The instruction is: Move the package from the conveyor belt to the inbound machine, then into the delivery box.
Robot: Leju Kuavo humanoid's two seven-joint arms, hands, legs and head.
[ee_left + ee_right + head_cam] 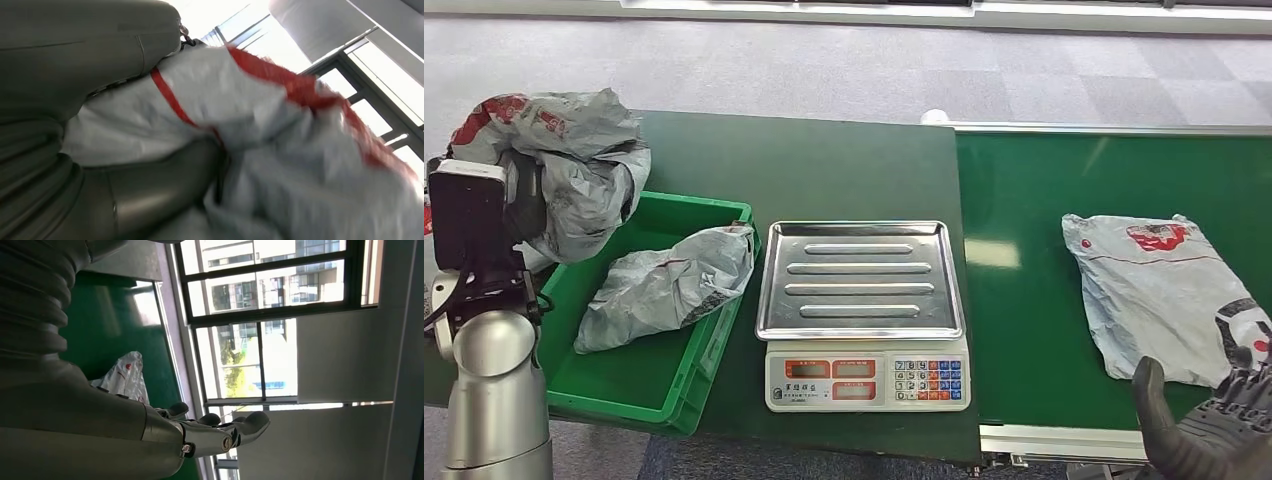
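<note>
We see our left hand (519, 195) raised over the far left corner of the green crate (639, 385), its fingers wrapped around a crumpled grey poly mailer (574, 160) with red print. In the left wrist view that held mailer (280, 150) bulges past the grey thumb (165, 185), a red stripe running across its folds, so the hand is plainly clamped on it. The silver left forearm (489, 400) rises at the near left corner of the crate.

Inside the crate a second grey mailer (664, 285) lies slanted, its upper end leaning on the crate wall that faces the scale. Just beside the crate on the dark green surface (824, 170) sits the weighing scale (864, 310), its ribbed steel pan bare and its keypad panel facing us.

On the far side of the scale from the crate runs the green conveyor belt (1044, 330). A flat grey mailer (1159, 295) with a red mark near its far end lies there. Our right hand (1214, 425) sits at the belt's near edge, next to the near corner of that mailer. In the right wrist view the right hand's fingers (250, 422) are extended and apart with nothing between them, and the mailer's end (125, 377) shows on the belt beyond the wrist cover.
</note>
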